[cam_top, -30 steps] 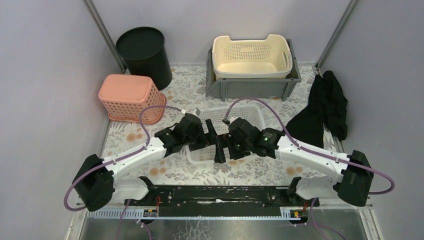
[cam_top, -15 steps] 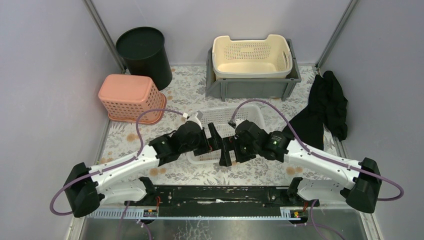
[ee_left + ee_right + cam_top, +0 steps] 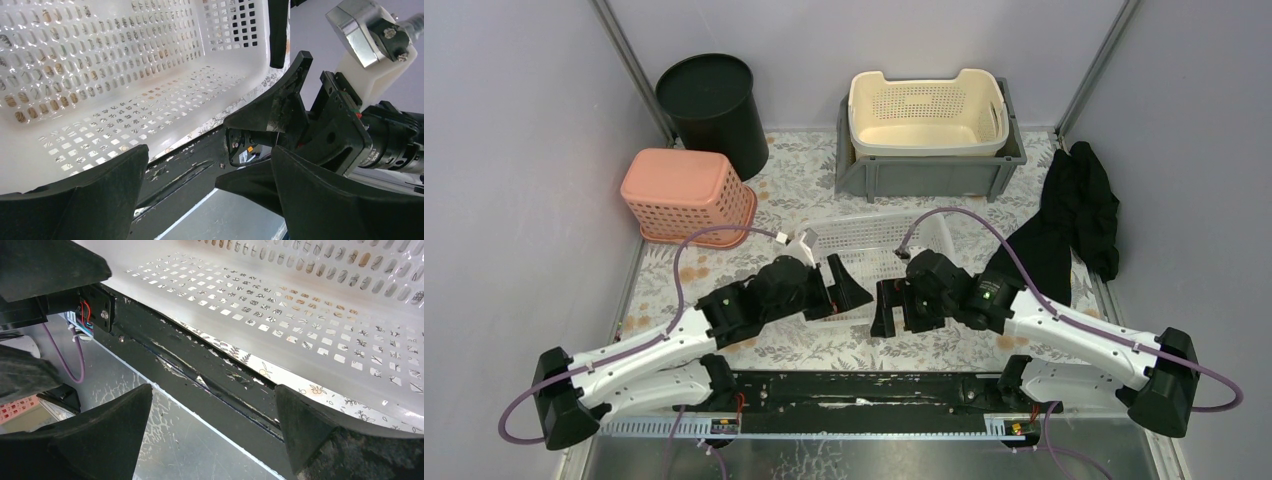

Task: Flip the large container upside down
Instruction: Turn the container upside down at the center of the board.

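Top view: one white basket (image 3: 876,240) at centre, upright, its opening facing up. One black bin (image 3: 711,105) at 11 o'clock, one pink basket (image 3: 686,193) at 10, one cream basket (image 3: 927,110) inside one grey crate (image 3: 922,176) at 12, one black cloth (image 3: 1072,215) at 2. The left gripper (image 3: 844,285) and right gripper (image 3: 886,308) are at 6.
Left wrist: jaws spread fully, nothing clamped; basket interior at 10.
Right wrist: jaws likewise wide, empty; basket at 1

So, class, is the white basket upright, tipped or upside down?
Upright: the white basket stands on its base, its inside showing in both wrist views.
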Controlling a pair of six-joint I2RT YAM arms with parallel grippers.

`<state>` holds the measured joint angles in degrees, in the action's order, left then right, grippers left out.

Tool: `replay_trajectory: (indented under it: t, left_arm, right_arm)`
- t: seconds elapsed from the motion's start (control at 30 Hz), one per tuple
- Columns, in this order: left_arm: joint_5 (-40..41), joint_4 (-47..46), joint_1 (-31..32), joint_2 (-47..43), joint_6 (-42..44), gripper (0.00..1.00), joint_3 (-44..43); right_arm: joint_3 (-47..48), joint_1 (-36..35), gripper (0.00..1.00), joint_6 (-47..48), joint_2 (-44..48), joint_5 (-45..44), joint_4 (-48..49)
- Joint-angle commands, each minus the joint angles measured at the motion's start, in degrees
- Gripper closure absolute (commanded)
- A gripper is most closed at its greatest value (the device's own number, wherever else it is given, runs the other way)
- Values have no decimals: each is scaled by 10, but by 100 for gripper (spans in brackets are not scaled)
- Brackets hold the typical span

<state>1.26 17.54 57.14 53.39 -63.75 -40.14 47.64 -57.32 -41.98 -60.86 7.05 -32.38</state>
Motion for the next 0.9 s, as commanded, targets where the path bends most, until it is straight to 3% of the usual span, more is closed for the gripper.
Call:
replay_trajectory:
  t: [0.0, 0.43, 0.87]
  left_arm:
    - [22, 20, 7, -31, -8, 0, 18]
    - [27, 26, 15, -64, 1, 0, 18]
    - [-2, 28, 24, 27, 56, 0, -32]
  right_arm:
    - [-5, 0, 1, -22, 6, 6, 2]
    - [10, 0, 1, -48, -1, 18, -1]
    - [40, -1, 1, -28, -26, 1, 3]
